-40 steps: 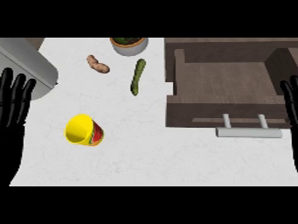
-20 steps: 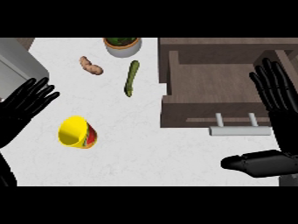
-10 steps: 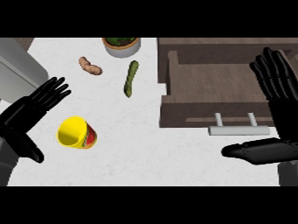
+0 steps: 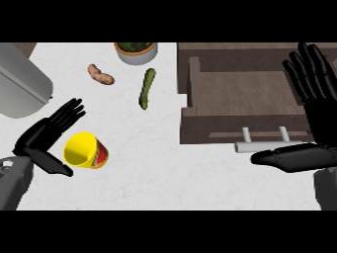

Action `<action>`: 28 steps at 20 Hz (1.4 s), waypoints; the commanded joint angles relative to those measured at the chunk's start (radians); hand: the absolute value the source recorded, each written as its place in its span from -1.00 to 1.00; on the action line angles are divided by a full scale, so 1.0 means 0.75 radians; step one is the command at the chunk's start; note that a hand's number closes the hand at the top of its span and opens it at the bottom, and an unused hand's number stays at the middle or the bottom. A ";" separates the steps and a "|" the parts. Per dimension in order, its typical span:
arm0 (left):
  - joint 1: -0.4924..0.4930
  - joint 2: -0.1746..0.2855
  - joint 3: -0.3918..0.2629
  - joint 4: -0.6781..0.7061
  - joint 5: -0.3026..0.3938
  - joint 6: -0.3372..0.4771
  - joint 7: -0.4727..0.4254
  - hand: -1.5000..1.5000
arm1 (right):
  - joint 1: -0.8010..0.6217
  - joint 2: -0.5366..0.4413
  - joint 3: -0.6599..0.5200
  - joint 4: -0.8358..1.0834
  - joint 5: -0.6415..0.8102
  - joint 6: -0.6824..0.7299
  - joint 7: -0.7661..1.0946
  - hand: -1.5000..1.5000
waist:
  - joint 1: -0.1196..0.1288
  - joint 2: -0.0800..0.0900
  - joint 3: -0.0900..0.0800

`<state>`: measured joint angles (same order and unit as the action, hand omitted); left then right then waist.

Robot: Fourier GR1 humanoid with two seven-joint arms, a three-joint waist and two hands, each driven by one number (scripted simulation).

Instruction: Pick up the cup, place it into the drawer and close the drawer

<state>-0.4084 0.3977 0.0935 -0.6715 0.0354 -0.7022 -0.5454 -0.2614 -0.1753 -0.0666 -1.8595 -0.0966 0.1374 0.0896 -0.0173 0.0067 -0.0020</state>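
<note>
A yellow cup (image 4: 85,150) with a red side stands upright on the white counter (image 4: 163,168), its mouth facing up. My left hand (image 4: 47,134) is just left of the cup, fingers straight and open, thumb below the cup's rim; I cannot tell if it touches. The brown drawer (image 4: 236,96) stands pulled open at the right, with a grey handle (image 4: 262,145) on its front. My right hand (image 4: 318,104) hovers over the drawer's right side, fingers straight, thumb stretched left beside the handle.
A green cucumber (image 4: 147,88) and a brown potato (image 4: 101,74) lie at the back of the counter. A potted plant (image 4: 135,50) stands behind them. A grey rounded appliance (image 4: 10,81) fills the back left.
My left hand has moved right, closer to the cup. My right hand has shifted slightly, staying over the drawer's right side. The cup has not moved.
</note>
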 commanded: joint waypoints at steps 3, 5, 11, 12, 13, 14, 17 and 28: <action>-0.050 0.017 -0.056 0.265 -0.147 -0.050 -0.360 -1.00 | -0.010 0.018 0.004 0.077 0.013 0.016 -0.086 -1.00 | -0.008 0.006 -0.001; -0.071 0.033 -0.044 0.340 -0.141 -0.045 -0.402 -1.00 | -0.019 0.004 0.007 -0.003 -0.001 0.011 -0.005 -1.00 | -0.019 0.007 -0.003; -0.044 -0.043 -0.118 0.427 -0.225 0.089 -0.568 -1.00 | -0.009 -0.022 -0.041 -0.038 -0.057 0.029 0.036 -1.00 | -0.026 0.008 -0.004; -0.097 -0.044 -0.094 0.452 -0.197 0.080 -0.544 -1.00 | -0.031 -0.019 -0.037 0.026 -0.043 0.042 -0.024 -1.00 | -0.033 0.017 -0.005; -0.118 -0.048 -0.102 0.452 -0.205 0.087 -0.551 -1.00 | -0.049 -0.032 -0.064 0.014 -0.072 0.035 0.027 -1.00 | -0.028 0.011 -0.004; -0.134 -0.032 -0.091 0.478 -0.195 0.073 -0.552 -1.00 | -0.020 -0.025 -0.020 -0.007 -0.045 0.051 0.011 -1.00 | -0.040 0.016 -0.006; -0.096 -0.021 -0.113 0.487 -0.209 0.046 -0.624 -1.00 | 0.012 0.006 -0.006 -0.072 -0.035 0.008 0.058 -1.00 | -0.027 0.007 -0.004; -0.162 -0.077 -0.148 0.561 -0.234 0.088 -0.694 -1.00 | -0.044 -0.028 -0.031 -0.011 -0.064 0.046 0.062 -1.00 | -0.044 0.018 -0.007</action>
<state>-0.5154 0.3281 -0.0166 -0.2794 -0.1408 -0.4814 -0.9224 -0.3041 -0.1952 -0.0901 -1.8675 -0.1325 0.1585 0.1398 -0.0436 0.0187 -0.0066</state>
